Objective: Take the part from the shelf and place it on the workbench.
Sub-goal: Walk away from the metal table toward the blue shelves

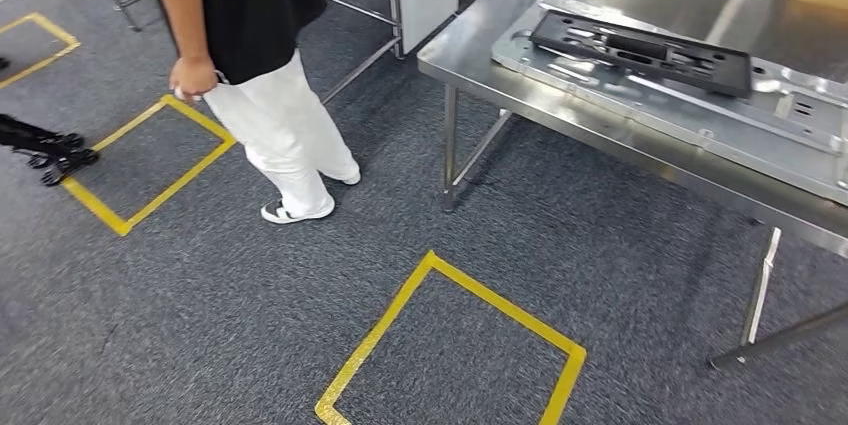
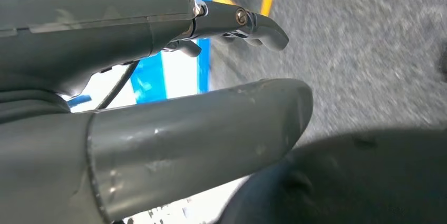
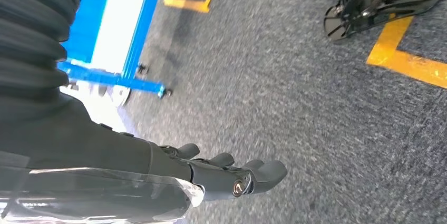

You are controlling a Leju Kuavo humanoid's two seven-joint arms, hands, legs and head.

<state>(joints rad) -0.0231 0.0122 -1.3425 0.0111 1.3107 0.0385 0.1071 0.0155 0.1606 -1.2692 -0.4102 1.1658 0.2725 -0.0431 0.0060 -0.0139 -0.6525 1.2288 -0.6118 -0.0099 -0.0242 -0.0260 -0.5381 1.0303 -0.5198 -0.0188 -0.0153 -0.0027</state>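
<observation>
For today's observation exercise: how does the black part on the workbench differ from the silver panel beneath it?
The black part is dark, matte and smaller; the silver panel is shiny, pale and much larger. The black part lies on top; the silver panel rests directly on the workbench. Both lie flat and have cut-outs.

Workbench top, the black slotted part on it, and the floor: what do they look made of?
Silver workbench: likely stainless steel, brushed, reflective sheen. Flat black slotted part: probably moulded plastic, matte, resting on a pale stamped metal panel. Grey floor: short-pile carpet, speckled texture.

Person (image 1: pixel 255 55) beside workbench (image 1: pixel 480 55)
</observation>
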